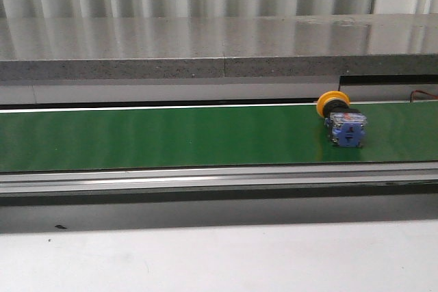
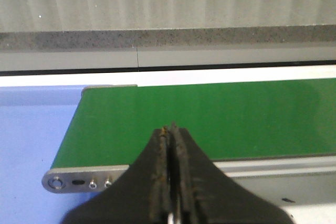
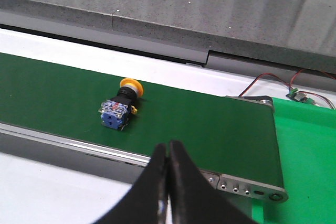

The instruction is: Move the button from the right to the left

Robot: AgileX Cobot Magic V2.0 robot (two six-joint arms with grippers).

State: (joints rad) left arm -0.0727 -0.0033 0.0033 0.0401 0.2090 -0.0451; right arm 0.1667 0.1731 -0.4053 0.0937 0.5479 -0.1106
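Button (image 1: 342, 120) on side, green belt (image 1: 171, 136); grey counter (image 1: 205, 46) behind.

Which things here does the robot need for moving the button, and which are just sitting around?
Needed for the job:
- the button, lying on its side at the right
- the green conveyor belt it lies on
- the right gripper, shut
- the left gripper, shut

Just there:
- the grey stone ledge
- the red and black wires
- the blue surface
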